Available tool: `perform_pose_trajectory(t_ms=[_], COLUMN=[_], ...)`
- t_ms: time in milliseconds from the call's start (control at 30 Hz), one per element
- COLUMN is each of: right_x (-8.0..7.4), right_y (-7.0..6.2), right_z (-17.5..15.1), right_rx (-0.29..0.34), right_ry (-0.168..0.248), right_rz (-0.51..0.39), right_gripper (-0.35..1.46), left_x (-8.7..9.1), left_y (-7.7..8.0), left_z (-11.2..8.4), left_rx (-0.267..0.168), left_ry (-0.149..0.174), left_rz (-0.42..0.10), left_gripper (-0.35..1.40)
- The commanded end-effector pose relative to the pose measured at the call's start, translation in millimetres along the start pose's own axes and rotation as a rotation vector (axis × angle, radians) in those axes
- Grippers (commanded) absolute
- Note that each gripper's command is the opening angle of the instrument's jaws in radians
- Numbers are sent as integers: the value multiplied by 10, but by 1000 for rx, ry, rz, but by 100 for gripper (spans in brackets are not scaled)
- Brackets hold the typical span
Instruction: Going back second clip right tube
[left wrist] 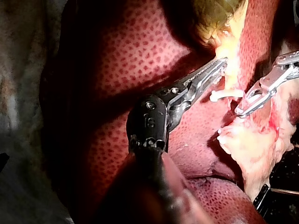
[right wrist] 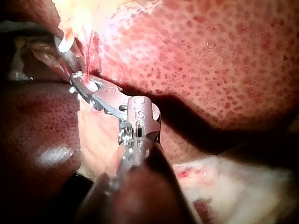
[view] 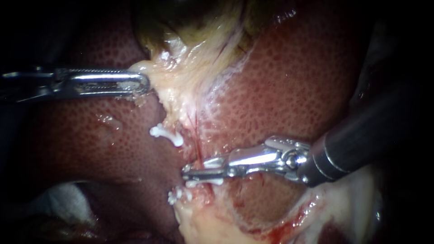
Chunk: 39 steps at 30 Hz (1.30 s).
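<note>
The left instrument (view: 142,84) (left wrist: 219,65) has its tool pressed together on the edge of the pale fatty tissue (view: 181,77) just below the gallbladder (view: 181,18) (left wrist: 215,14). Both jaws pinch that edge and hold it taut. Behind this tool, along its shaft, only bare liver (view: 294,81) (left wrist: 131,56) (right wrist: 224,60) shows.

The right instrument (view: 187,171) (left wrist: 243,108) (right wrist: 70,60) has its tool narrowly spread, with a thin gap between the jaws in the left wrist view. Its tips lie at the red-streaked tube (view: 197,135), which runs down from the pinched tissue and passes between the jaws, behind the tips. A white clip (view: 205,182) sits on the tube directly under the jaws, close against the lower one. I cannot tell whether it touches that jaw.

Two more white clips lie beyond the tips. The upper clip (view: 166,134) (left wrist: 224,94) is between the two tools, and the lower clip (view: 177,195) is at the rim of the pale tissue beneath. Back along the right shaft the liver is open and unobstructed. A pale, blood-flecked tissue edge (view: 325,212) borders it on the underside.
</note>
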Motion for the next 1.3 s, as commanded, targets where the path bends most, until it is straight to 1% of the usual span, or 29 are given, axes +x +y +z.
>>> perform_pose_trajectory(t_ms=[33,167,400,433,467,500,567,600,667,767,833,1067,1200,1233,1300], right_x=[0,0,-1,-1,0,0,1,3,5,7,9,10,15,17,21], right_y=[0,0,0,0,0,1,2,3,5,8,9,11,6,4,-4], right_z=[0,0,1,1,1,1,2,3,5,7,8,0,-20,-28,-50], right_rx=[-2,-2,-11,-17,-20,-17,-9,-7,-8,-27,-58,-63,-59,-56,-51], right_ry=[0,0,-12,-10,-4,1,15,22,24,30,46,43,39,38,33], right_rz=[-1,-1,-1,-24,-95,-137,-150,-174,-197,-242,-264,-308,-336,-339,-379], right_gripper=[-35,-35,-35,-25,-7,7,28,36,43,48,50,50,50,50,50], left_x=[0,0,0,0,0,0,0,0,0,0,0,0,0,0,-1], left_y=[0,0,0,0,0,0,0,0,0,0,0,0,0,0,-1], left_z=[0,0,0,0,0,0,0,0,0,0,0,0,-1,-1,-2], left_rx=[0,0,0,0,0,0,0,0,0,0,0,-1,-1,-1,-1], left_ry=[0,0,0,0,0,0,0,0,0,0,0,0,0,0,0], left_rz=[0,0,0,0,0,0,0,0,0,0,0,0,0,0,0], left_gripper=[-35,-35,-35,-35,-35,-35,-35,-35,-35,-35,-35,-35,-35,-35,-35])
